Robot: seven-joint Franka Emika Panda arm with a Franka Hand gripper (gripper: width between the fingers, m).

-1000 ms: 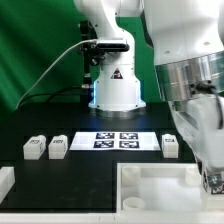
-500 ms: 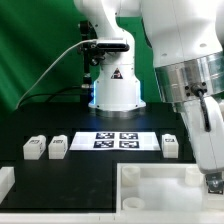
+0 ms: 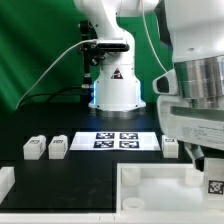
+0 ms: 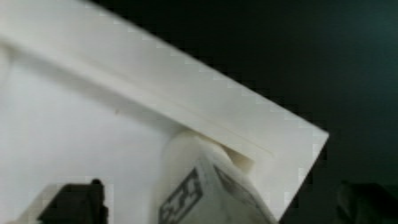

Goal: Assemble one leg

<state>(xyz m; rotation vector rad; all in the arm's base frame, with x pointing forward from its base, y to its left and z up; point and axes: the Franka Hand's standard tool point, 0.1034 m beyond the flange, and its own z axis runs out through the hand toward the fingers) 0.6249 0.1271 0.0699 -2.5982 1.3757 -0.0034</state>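
Note:
My gripper [image 3: 212,178] is at the exterior view's lower right, over the right corner of the large white tabletop [image 3: 150,190]. It is open around a leg [image 3: 213,186], a small white block whose black-and-white tag faces the camera. In the wrist view the leg [image 4: 199,192] stands between my dark fingers [image 4: 71,203], close to the tabletop's raised rim corner [image 4: 249,125]. I cannot tell whether the leg touches the tabletop. Three more legs lie on the black table: two [image 3: 35,147] [image 3: 59,146] at the left and one [image 3: 171,146] at the right.
The marker board [image 3: 116,139] lies flat in the middle of the table, before the arm's white base [image 3: 116,90]. A white part [image 3: 5,180] shows at the lower left edge. Green backdrop behind.
The wrist has turned and shifted above the tabletop's right corner. The released leg's tag now faces the exterior camera. The other legs have not moved.

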